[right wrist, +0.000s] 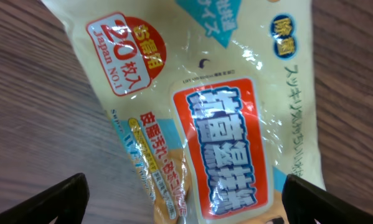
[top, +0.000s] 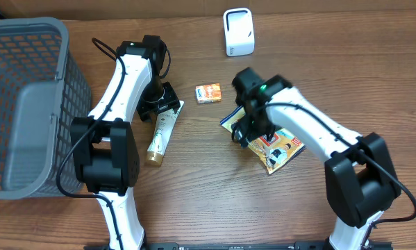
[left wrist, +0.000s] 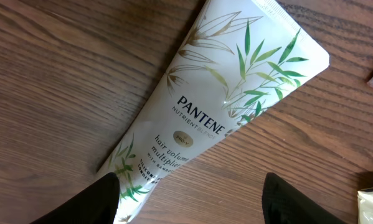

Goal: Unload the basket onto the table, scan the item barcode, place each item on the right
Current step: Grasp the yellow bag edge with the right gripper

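Gleaming crinkled plastic pouch (right wrist: 223, 124), smooth tapered tube (left wrist: 205, 124)

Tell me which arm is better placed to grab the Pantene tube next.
Left. The left claw hangs open directly over the Pantene tube; the right claw is open over the wipes packet, farther from the tube.

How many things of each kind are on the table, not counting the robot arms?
Basket: 1
Tube: 1
Small box: 1
Packet: 1
White scanner: 1
Total: 5
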Action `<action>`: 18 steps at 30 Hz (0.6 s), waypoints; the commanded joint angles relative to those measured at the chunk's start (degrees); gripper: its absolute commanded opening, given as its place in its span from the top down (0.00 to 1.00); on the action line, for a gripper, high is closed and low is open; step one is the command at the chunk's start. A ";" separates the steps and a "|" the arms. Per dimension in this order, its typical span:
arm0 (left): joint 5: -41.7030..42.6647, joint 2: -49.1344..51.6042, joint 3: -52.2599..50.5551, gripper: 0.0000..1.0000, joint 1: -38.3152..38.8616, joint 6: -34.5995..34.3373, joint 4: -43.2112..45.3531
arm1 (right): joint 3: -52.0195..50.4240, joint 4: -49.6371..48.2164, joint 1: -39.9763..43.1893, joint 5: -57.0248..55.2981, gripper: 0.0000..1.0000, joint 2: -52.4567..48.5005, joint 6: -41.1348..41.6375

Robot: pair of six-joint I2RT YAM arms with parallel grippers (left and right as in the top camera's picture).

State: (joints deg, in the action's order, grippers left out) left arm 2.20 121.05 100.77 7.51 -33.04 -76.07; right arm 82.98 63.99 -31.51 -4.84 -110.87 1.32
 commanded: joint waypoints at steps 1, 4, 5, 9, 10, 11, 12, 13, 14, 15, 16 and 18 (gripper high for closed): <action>0.39 -0.09 0.59 0.34 0.44 1.25 0.07 | -3.48 -2.82 -0.35 -7.15 0.00 0.15 -0.31; 0.39 -0.09 0.57 0.34 0.44 1.38 0.02 | -5.77 -5.62 0.11 -7.13 0.00 0.04 -0.31; 0.39 -0.09 0.57 0.34 0.44 1.38 0.04 | -6.23 -6.12 0.52 -7.10 0.00 0.04 -0.31; 0.39 -0.09 0.57 0.33 0.44 1.38 0.24 | -6.32 -6.40 1.29 -6.88 0.04 -0.04 -0.31; 0.39 -0.09 0.57 0.33 0.44 1.38 0.26 | -6.49 -6.73 1.46 -6.78 0.05 -0.07 -0.31; 0.39 -0.09 0.57 0.33 0.44 1.38 0.26 | -6.73 -7.02 1.66 -6.60 0.05 -0.07 -0.31; 0.39 -0.09 0.57 0.33 0.44 1.38 0.26 | -7.06 -7.41 1.86 -6.16 0.05 -0.07 -0.33; 0.39 -0.09 0.59 0.33 0.44 1.38 0.24 | -7.48 -7.93 2.03 -5.77 0.05 -0.07 -0.31; 0.39 -0.09 0.59 0.33 0.44 1.38 0.26 | -8.07 -8.63 2.27 -5.57 0.06 -0.07 -0.31; 0.37 -0.09 0.57 0.33 0.44 1.38 0.26 | -8.68 -9.31 2.36 -5.51 0.08 -0.07 -0.31; 0.39 -0.09 0.57 0.33 0.44 1.38 0.24 | -9.31 -9.99 2.45 -5.53 0.13 -0.07 -0.31; 0.39 -0.09 0.57 0.33 0.44 1.38 0.26 | -10.64 -11.45 2.56 -5.44 0.23 -0.07 -0.28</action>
State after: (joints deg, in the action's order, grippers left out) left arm 2.20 121.05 100.77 7.51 -32.64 -75.83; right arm 74.50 53.54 -29.56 -10.61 -110.91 0.97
